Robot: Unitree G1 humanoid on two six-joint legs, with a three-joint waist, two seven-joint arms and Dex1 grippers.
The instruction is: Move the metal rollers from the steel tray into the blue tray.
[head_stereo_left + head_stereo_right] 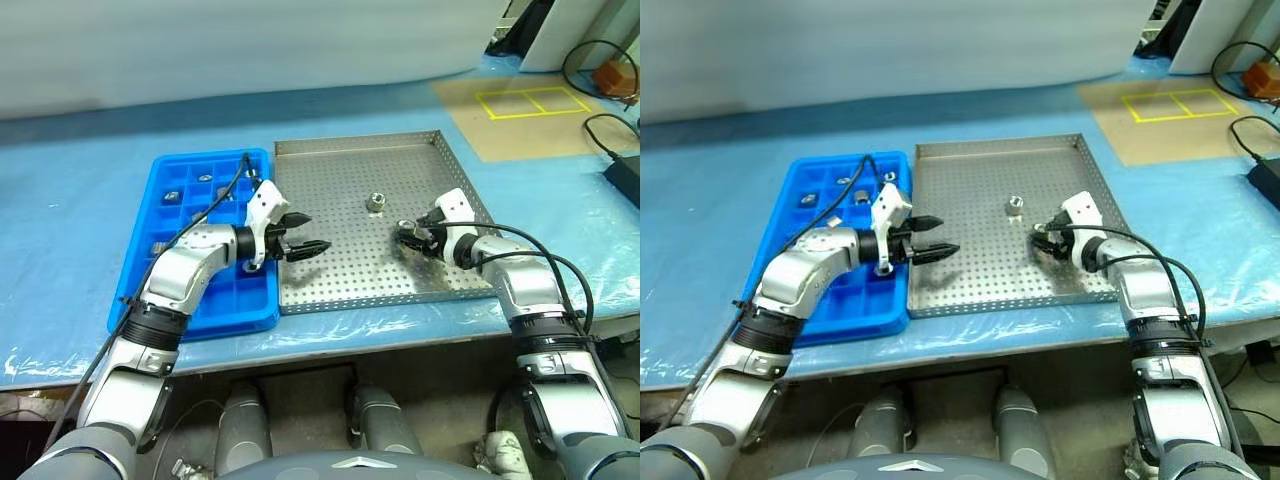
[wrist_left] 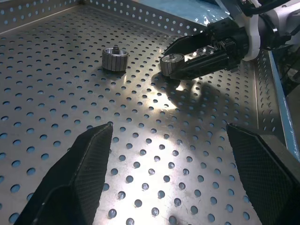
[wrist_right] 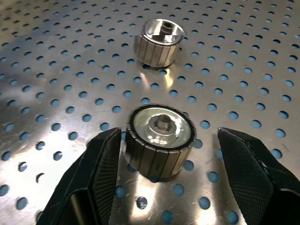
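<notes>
The steel tray (image 1: 330, 290) lies mid-table with the blue tray (image 1: 150, 300) touching its left side. Two metal rollers stand on the perforated floor. One roller (image 1: 377, 202) is alone near the middle. The other roller (image 3: 159, 136) sits between the fingers of my right gripper (image 1: 410, 238), which is open, with a gap showing at one finger. My left gripper (image 1: 305, 233) hovers open and empty over the steel tray's left part, pointing toward both rollers (image 2: 115, 58). A few rollers (image 1: 204, 178) lie in the blue tray's far compartments.
A blue sheet covers the table (image 1: 70, 200). A brown mat with yellow tape (image 1: 530, 105) lies at the back right, with black cables (image 1: 610, 130) and a dark box at the right edge. The table's front edge runs just below both trays.
</notes>
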